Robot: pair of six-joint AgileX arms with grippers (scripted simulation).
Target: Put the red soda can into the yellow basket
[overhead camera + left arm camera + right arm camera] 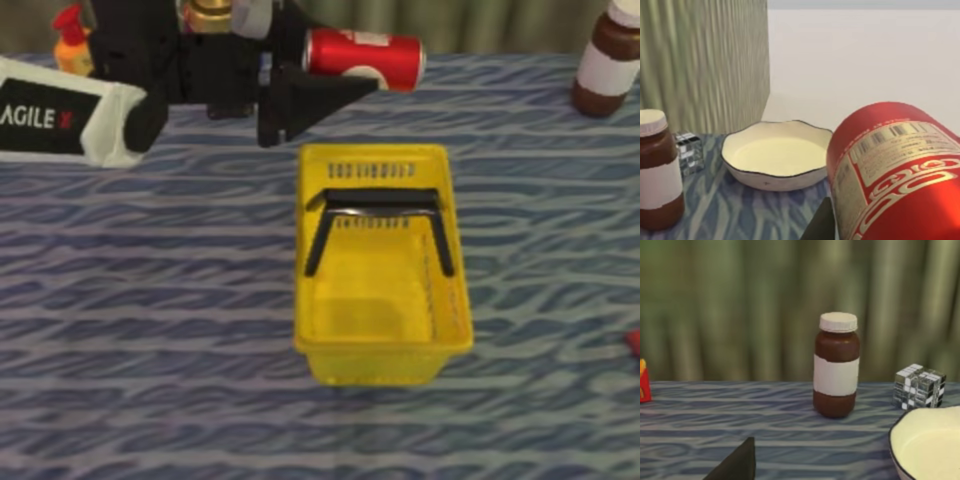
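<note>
The left gripper is at the far side of the table with the red soda can lying sideways between its dark fingers, clamped on it and lifted. The can sits just beyond the far end of the yellow basket, not yet over the opening. Best move from here, I'd say: bring the can toward the near side until it is above the open floor, clear of the black handles folded across the far half, then lower before letting go. The right gripper isn't in the top view, so I can't tell its fingers' state.
</note>
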